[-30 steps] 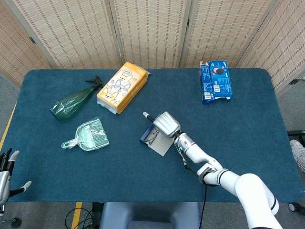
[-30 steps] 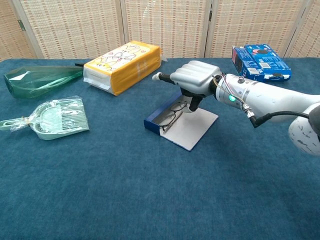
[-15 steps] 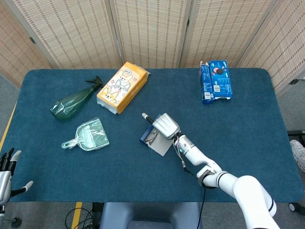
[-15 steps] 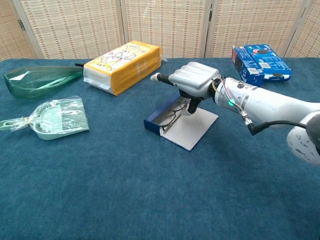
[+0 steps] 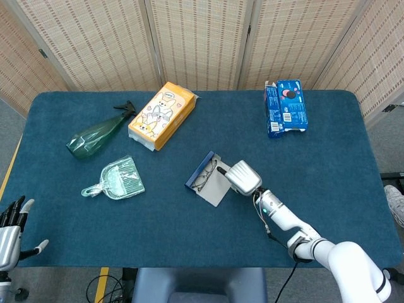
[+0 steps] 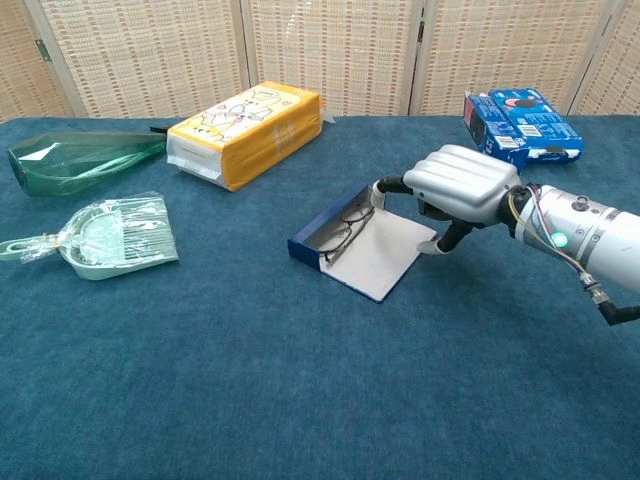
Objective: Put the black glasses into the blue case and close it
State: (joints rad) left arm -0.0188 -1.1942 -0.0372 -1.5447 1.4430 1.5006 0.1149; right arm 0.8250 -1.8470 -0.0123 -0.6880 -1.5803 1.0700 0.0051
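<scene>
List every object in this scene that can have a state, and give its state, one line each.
blue case: open, lid flat on table.
black glasses: lying inside the case.
right hand: curled, empty, beside the lid.
left hand: open, off table.
cookie box: lying flat.

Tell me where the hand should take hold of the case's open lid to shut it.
Take the lid by its free right edge, approaching from the right where the right hand is. It lies flat on the table, hinged along the blue case holding the black glasses, so lifting that edge folds it leftward.
</scene>
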